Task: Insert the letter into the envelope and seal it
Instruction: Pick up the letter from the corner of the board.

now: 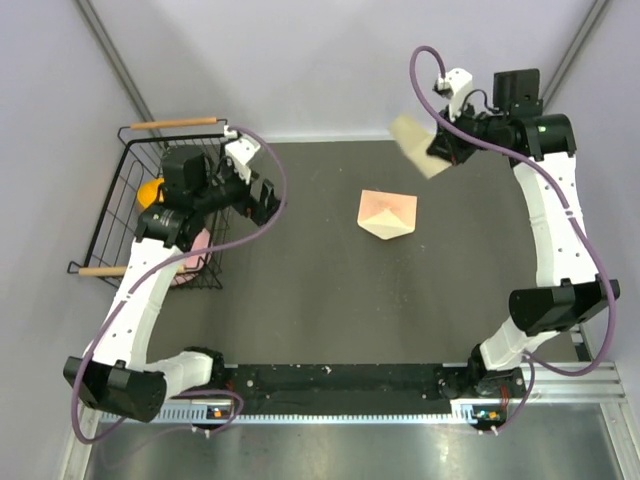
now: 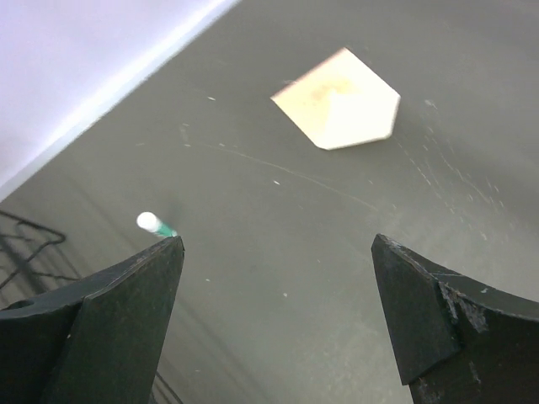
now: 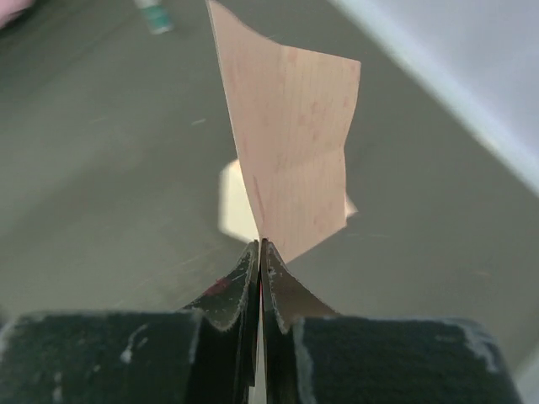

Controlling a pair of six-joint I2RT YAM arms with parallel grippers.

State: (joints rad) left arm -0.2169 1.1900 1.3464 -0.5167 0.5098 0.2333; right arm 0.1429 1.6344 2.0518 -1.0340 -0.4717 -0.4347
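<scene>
The peach envelope point(image 1: 387, 213) lies flat in the middle of the dark table, its pointed flap toward the front; the left wrist view has the envelope point(image 2: 341, 101) well ahead of my fingers. My right gripper point(image 1: 437, 150) hangs in the air at the back right, shut on a corner of the letter point(image 1: 415, 143), a pale creased sheet. In the right wrist view the letter point(image 3: 295, 143) stands up from the right gripper point(image 3: 261, 244), with the envelope point(image 3: 232, 202) partly hidden behind it. My left gripper point(image 1: 268, 198) is open and holds nothing; the left gripper point(image 2: 278, 244) hovers over bare table.
A white-and-green glue stick point(image 2: 153, 224) lies on the table by my left fingertip, and the glue stick point(image 3: 153, 15) also shows far off in the right wrist view. A black wire basket point(image 1: 110, 200) at the left edge holds an orange object point(image 1: 150, 190) and something pink point(image 1: 195, 250).
</scene>
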